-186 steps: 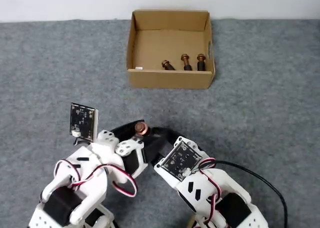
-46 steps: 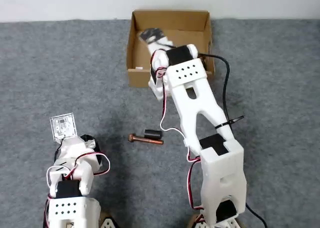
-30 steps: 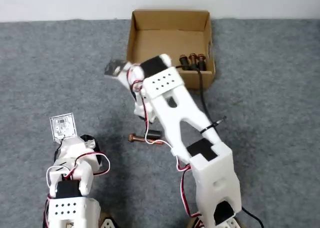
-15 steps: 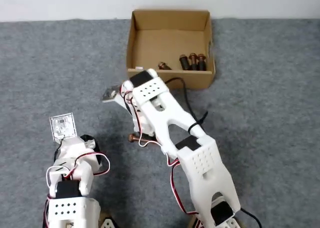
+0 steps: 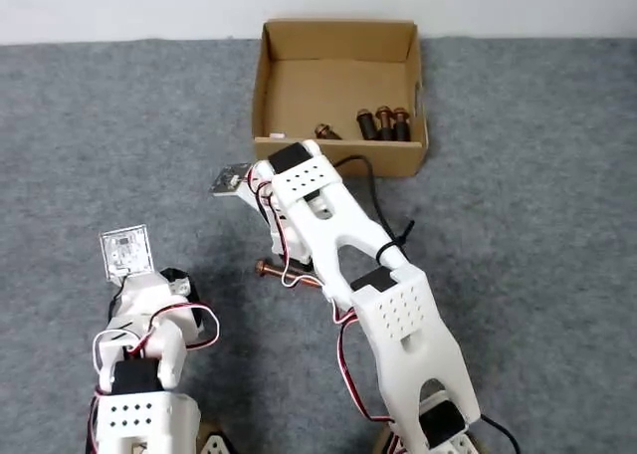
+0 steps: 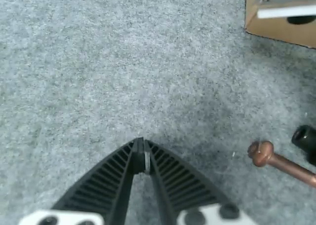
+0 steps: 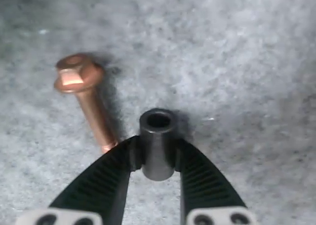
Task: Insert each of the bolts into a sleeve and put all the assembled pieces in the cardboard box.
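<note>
**Fourth piece boxed; the last sleeve is now gripped**

The grey carpeted table (image 5: 537,275) is seen as before. Over it, the white right arm (image 5: 343,240), which a second and a half ago was stretched across the brown cardboard box (image 5: 338,31), has been drawn back out of the box. It has been lowered to the table a short way in front of the box's front wall. The white left arm (image 5: 149,349) was raised beside the right one six seconds ago, with a bolt held between them. It has since been folded back well away from the box and has been kept motionless for the last second and a half. The left jaws are pressed together tip to tip with nothing between them.

Inside the box, four assembled bolt-and-sleeve pieces (image 5: 383,123) are now counted where three lay earlier. Three are ranged along the front wall near one corner, and the fourth lies a little apart from them. That delivery can be judged complete.

In front of the box, one long copper-coloured flanged bolt (image 7: 86,94) has been left lying flat, unmoved. Just beside it lies a short black cylindrical sleeve (image 7: 158,141). The right jaws have been set one on each side of this sleeve and appear clamped against it, though it seems not yet lifted.

The last pair is thus judged to be just begun: the bolt remains to be picked up, inserted, and the piece boxed.
</note>
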`<state>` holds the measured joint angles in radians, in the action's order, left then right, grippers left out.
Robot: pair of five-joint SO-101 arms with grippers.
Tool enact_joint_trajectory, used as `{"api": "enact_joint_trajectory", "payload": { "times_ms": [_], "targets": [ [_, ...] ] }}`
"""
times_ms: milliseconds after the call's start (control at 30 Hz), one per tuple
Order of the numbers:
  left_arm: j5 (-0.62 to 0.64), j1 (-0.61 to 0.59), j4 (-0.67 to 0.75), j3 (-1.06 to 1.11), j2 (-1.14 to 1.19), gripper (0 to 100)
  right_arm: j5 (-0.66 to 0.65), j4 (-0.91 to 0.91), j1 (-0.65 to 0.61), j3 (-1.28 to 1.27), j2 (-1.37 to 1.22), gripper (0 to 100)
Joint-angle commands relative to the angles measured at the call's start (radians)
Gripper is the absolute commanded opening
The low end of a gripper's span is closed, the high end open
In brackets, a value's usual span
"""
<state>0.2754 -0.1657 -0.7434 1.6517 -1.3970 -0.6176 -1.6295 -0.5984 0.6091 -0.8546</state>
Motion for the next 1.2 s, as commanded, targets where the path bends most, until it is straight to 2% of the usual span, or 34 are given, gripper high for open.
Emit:
{"api": "enact_joint_trajectory", "payload": {
  "times_ms": [0, 67, 233, 467, 700, 800, 967, 1100, 1167],
  "targets": [
    [-0.008, -0.005, 0.026, -0.002, -0.009, 0, -0.002, 0.008, -0.005, -0.012, -0.015, 3.2],
    [-0.008, -0.005, 0.026, -0.002, -0.009, 0, -0.002, 0.001, -0.005, -0.011, -0.005, 0.4],
    [-0.008, -0.005, 0.026, -0.002, -0.009, 0, 0.005, -0.085, 0.004, 0.028, 0.062, 0.8],
    [-0.003, 0.002, 0.066, 0.018, -0.009, 0, 0.106, -0.168, 0.073, 0.031, 0.249, 0.8],
    [-0.003, 0.015, 0.068, 0.019, -0.009, 0, 0.359, -0.170, 0.171, 0.026, 0.486, 0.8],
    [-0.003, 0.069, 0.063, 0.019, -0.009, 0, 0.470, -0.170, 0.211, -0.031, 0.599, 0.8],
    [-0.009, 0.078, 0.063, -0.050, -0.011, 1, 0.695, -0.168, 0.278, -0.209, 0.820, 0.8],
    [-0.025, 0.084, 0.052, -0.171, -0.011, 1, 0.792, -0.165, 0.364, -0.382, 1.004, 0.8],
    [-0.069, 0.087, -0.005, -0.242, -0.008, 1, 0.802, -0.165, 0.417, -0.459, 1.095, 0.8]
  ]
}}
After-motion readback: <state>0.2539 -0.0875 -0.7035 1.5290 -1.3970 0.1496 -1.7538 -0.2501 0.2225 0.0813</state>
